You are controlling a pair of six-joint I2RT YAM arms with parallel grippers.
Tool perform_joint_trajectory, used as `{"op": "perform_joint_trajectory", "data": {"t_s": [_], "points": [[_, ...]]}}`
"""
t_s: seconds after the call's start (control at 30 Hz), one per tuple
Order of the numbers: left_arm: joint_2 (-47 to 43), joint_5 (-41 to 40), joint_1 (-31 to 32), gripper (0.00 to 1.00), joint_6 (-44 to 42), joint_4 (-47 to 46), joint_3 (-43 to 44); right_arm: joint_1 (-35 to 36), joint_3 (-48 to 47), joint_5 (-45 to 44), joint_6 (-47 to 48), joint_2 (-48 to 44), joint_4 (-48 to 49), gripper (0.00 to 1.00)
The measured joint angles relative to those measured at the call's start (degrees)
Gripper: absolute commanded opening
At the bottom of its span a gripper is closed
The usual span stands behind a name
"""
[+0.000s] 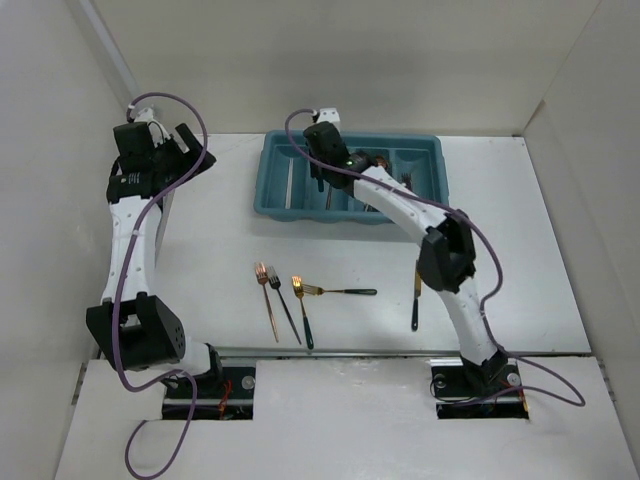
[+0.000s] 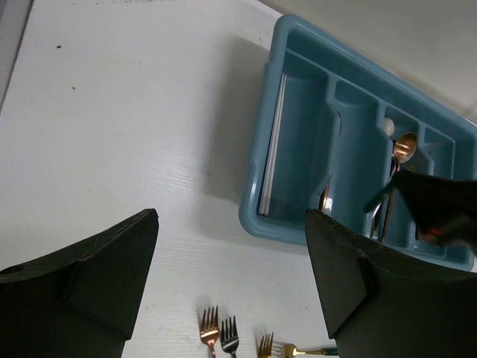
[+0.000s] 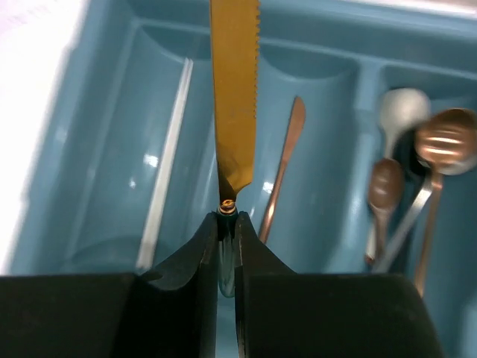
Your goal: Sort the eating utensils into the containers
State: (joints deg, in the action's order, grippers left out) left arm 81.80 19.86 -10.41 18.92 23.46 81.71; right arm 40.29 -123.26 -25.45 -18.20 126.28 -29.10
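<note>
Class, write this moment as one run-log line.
right gripper: shut on gold knife above tray | left gripper: open | forks: on table

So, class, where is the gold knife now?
In the right wrist view, the right gripper pinches the gold knife above the tray, just left of a copper knife lying inside.

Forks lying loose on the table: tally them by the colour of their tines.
Copper fork: 1
Dark fork: 1
Gold forks: 2
Total: 4
</note>
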Motion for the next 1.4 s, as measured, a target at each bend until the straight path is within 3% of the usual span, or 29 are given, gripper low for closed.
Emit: {"op": "perform_joint_trajectory", "data": {"t_s": [0.07, 0.13, 0.17, 0.27, 0.33, 0.4, 0.43, 0.57, 0.6, 0.7, 0.8, 1.03, 1.3, 1.4], "points": [[-0.5, -0.3, -0.5, 0.77, 0.0, 0.0, 0.0, -0.6, -4.0, 0.8, 0.7, 5.8, -0.1, 0.00], [-1.0, -0.5, -0.8, 0.77, 0.0, 0.0, 0.0, -1.5, -6.2, 1.8, 0.7, 10.2, -0.5, 0.07], [-1.1, -0.5, -1.0, 0.77, 0.0, 0.0, 0.0, -2.0, -6.4, 2.3, 0.7, 11.6, -0.9, 0.24], [-1.3, -0.7, -1.1, 0.77, 0.0, 0.0, 0.0, -2.9, -5.1, 3.5, 0.6, 12.1, -2.2, 0.52], [-1.3, -0.8, -1.1, 0.77, 0.0, 0.0, 0.0, -3.4, -3.9, 4.5, 0.7, 11.0, -1.4, 0.68], [-1.3, -0.7, -1.1, 0.77, 0.0, 0.0, 0.0, -3.5, -2.5, 5.2, 2.0, 8.9, -1.3, 0.77], [-1.3, -0.7, -1.1, 0.77, 0.0, 0.0, 0.0, -3.3, -2.1, 5.5, 3.1, 7.5, -1.4, 0.88], [-1.2, -0.7, -1.1, 0.77, 0.0, 0.0, 0.0, -1.3, 3.2, 6.2, 10.7, -1.9, -1.3, 0.93], [-1.3, -0.7, -1.1, 0.77, 0.0, 0.0, 0.0, -0.3, 5.7, 6.7, 13.1, -5.2, -1.6, 1.00], [-1.2, -0.6, -1.1, 0.77, 0.0, 0.0, 0.0, 3.5, 14.6, 6.8, 16.3, -16.0, -2.8, 1.00], [-1.2, -0.4, -1.1, 0.77, 0.0, 0.0, 0.0, 6.4, 29.5, 7.3, 11.4, -28.2, -4.2, 1.00], [-0.9, 1.2, -1.1, 0.77, 0.2, -0.1, 0.0, -0.2, 63.9, 11.0, -5.1, -50.9, -10.7, 0.96], [-0.2, 2.7, -1.1, 0.77, 1.1, 0.0, -0.3, -1.2, 80.2, 14.9, -16.9, -52.5, -18.6, 0.93], [-0.2, 2.9, -1.1, 0.77, 1.2, 0.0, -0.4, -3.6, 82.8, 16.6, -18.1, -50.5, -18.3, 0.80]]}}
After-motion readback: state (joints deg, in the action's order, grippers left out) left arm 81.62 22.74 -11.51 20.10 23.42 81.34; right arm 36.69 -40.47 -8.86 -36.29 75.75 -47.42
